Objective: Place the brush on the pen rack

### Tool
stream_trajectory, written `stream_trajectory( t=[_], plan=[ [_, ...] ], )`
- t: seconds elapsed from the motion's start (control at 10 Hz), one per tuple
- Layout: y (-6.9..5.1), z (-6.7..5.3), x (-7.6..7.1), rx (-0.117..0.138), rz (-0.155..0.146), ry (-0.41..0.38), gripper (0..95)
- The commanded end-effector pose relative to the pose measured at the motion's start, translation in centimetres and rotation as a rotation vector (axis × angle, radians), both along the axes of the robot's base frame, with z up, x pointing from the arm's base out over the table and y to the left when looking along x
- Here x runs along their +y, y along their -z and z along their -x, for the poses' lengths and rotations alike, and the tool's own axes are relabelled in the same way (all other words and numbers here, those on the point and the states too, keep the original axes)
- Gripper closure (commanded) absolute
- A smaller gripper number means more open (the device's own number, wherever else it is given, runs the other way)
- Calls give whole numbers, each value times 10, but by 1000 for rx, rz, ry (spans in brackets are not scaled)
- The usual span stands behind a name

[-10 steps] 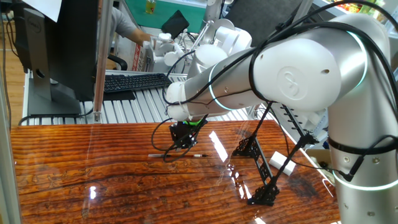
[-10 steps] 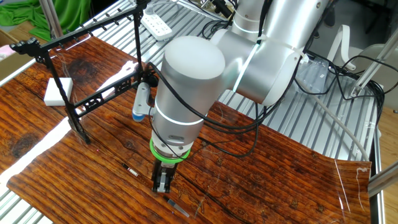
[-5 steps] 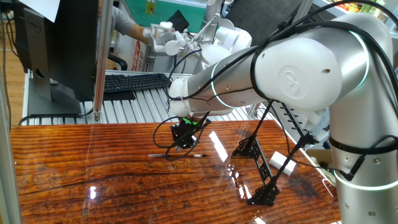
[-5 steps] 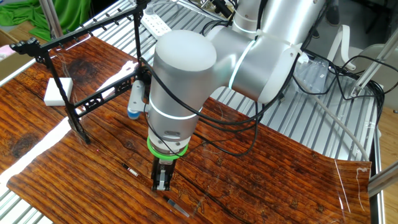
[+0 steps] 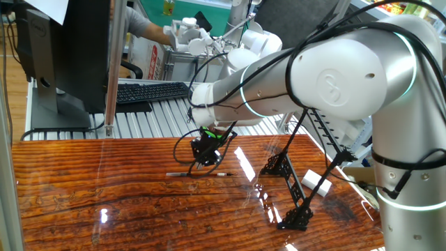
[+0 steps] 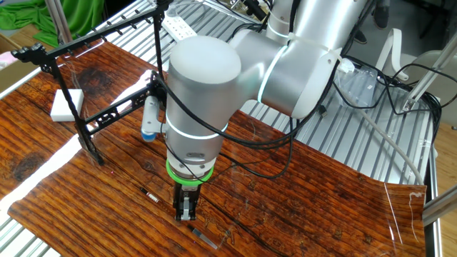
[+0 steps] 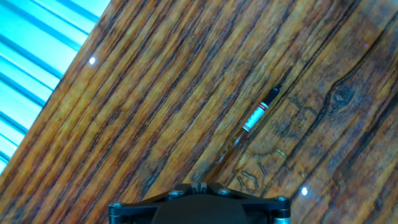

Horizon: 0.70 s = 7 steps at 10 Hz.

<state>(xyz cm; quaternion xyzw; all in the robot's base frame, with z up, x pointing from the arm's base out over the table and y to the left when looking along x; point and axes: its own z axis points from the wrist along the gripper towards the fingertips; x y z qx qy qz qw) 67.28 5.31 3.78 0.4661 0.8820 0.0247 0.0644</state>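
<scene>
Both fixed views: fingers (image 6: 186, 213) pointing down at the wooden counter (image 6: 300, 207), pressed fully together over the middle of the brush (image 5: 197, 173), which lies flat on the boards. Not gripped. Seen from the hand too: a pale band near the tip. Pen rack (image 6: 93, 118) well apart, standing by a white block (image 6: 67, 104).

The thin dark brush (image 5: 182, 173) lies flat on the wooden table, well apart from the black rod-framed rack (image 6: 107, 118).
</scene>
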Motion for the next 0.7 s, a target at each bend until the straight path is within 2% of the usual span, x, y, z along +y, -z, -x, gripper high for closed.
stream_trajectory(
  t=[0.1,0.3,0.7],
  plan=[
    [-2,1,1,9,-23,9,950],
    [-2,1,1,36,-27,29,950],
    [-2,1,1,41,-40,66,950]
  ],
)
